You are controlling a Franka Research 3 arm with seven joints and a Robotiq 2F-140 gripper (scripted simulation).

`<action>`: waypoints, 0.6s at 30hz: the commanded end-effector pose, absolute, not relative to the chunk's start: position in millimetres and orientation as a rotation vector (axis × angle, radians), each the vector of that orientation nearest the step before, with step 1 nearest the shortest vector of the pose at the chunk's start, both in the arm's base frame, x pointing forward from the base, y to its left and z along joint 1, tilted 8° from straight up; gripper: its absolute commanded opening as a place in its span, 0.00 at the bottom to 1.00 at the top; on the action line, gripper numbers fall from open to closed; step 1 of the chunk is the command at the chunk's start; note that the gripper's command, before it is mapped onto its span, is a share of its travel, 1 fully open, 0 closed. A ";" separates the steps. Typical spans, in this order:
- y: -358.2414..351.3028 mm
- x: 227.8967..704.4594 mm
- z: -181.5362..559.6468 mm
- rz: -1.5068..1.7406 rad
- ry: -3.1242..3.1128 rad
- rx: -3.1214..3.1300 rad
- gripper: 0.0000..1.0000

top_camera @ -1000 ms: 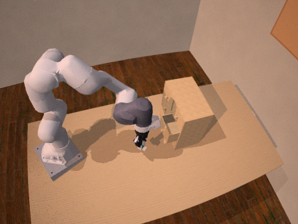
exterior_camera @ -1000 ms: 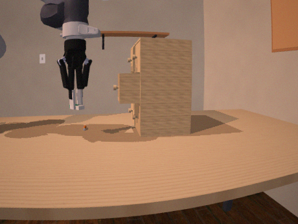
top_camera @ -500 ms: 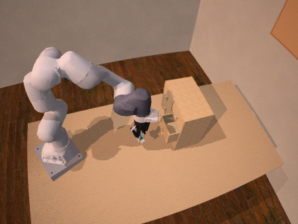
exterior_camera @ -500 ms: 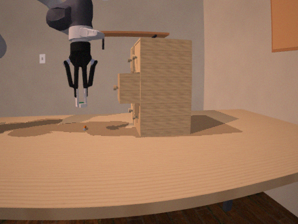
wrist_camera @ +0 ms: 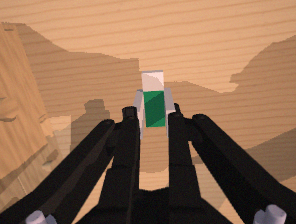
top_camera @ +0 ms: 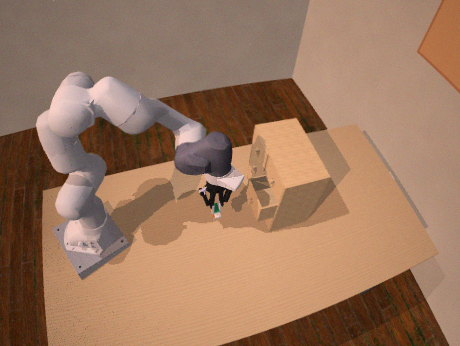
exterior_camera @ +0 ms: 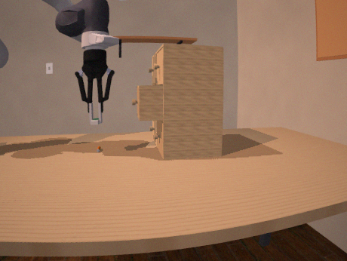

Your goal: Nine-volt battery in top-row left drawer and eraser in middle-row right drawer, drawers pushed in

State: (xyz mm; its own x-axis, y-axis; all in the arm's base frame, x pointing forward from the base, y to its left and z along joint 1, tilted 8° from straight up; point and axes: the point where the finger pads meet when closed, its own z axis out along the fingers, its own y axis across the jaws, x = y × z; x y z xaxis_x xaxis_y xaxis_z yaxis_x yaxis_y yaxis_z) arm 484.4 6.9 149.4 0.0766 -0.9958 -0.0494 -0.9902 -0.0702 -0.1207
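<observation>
My gripper [exterior_camera: 96, 113] is shut on the eraser [wrist_camera: 153, 102], a white block with a green sleeve. It hangs, fingers down, well above the table, in front of the small chest [exterior_camera: 188, 102]. The eraser's white end sticks out below the fingertips [exterior_camera: 94, 121]. It also shows in the top view [top_camera: 216, 214]. The right drawer of the middle row [exterior_camera: 150, 102] is pulled out toward the gripper; it also shows from above [top_camera: 262, 192]. A small orange and grey thing [exterior_camera: 99, 148] lies on the table below the gripper; I cannot tell what it is.
The wooden chest [top_camera: 290, 170] stands on the table near the right wall, drawer fronts facing the arm's base [top_camera: 90, 245]. A wall shelf [exterior_camera: 155, 38] hangs behind, level with the chest's top. The other drawers' knobs [exterior_camera: 154, 69] stand close to the chest front.
</observation>
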 end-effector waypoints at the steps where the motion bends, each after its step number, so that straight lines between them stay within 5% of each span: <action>1: 7.3 483.2 149.5 -0.040 2.339 -1.902 0.11; 18: 5.6 480.1 176.7 -0.003 2.722 -1.285 0.11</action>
State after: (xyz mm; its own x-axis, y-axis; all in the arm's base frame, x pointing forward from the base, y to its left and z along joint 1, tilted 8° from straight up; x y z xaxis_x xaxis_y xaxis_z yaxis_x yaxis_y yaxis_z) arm 483.3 3.9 169.1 -0.4194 -0.9024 -0.0989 -0.8989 0.4281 -0.0932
